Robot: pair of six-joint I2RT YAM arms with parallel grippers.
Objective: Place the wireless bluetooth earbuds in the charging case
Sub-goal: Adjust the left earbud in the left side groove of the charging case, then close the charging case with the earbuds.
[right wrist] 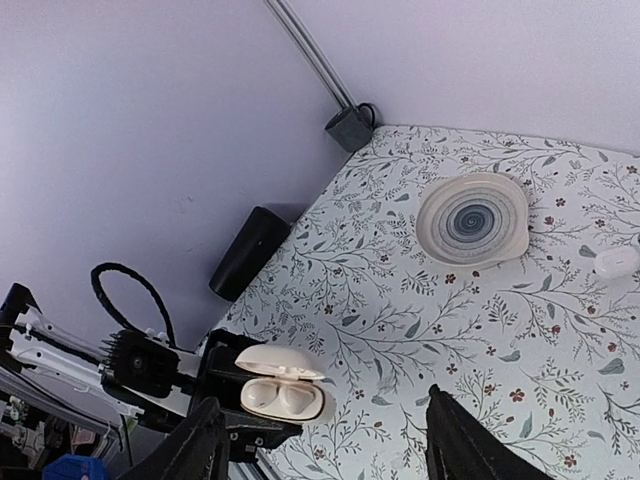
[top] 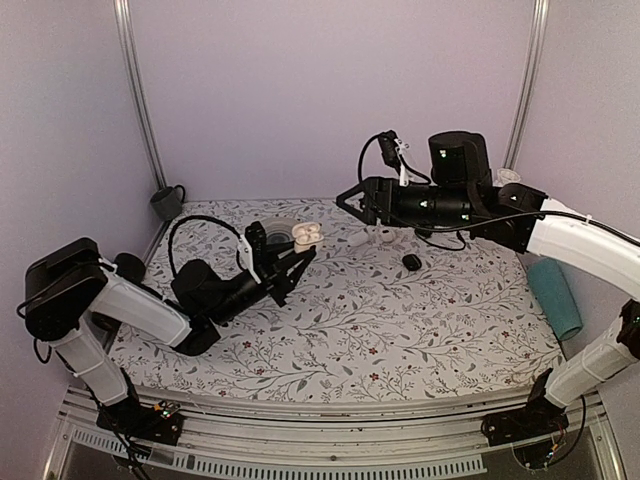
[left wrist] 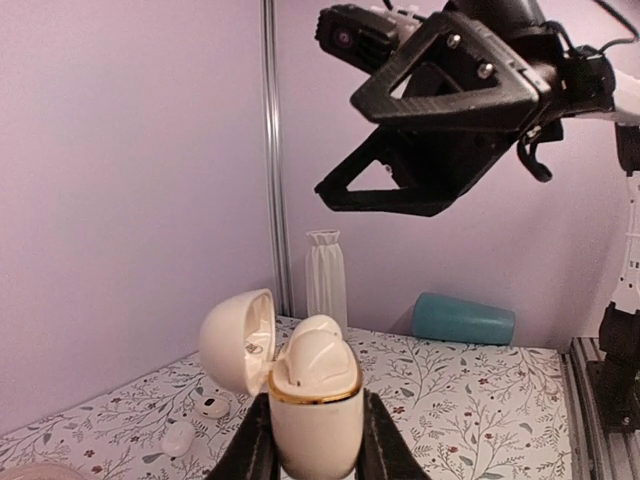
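Left hand (left wrist: 313, 455) clamped on the charging case (left wrist: 315, 410), lid (left wrist: 238, 340) flipped open at 10 o'clock, cream earbud (left wrist: 316, 352) sitting high inside, right hand (left wrist: 338, 145) spread wide and empty at 1 o'clock above, two small white pieces (left wrist: 212, 405) on the worktop (left wrist: 480, 400) at 8 o'clock.

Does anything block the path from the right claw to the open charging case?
Nothing visible does. The charging case, lid open, sits raised in the left claw; only open air separates it from the open, empty right claw.
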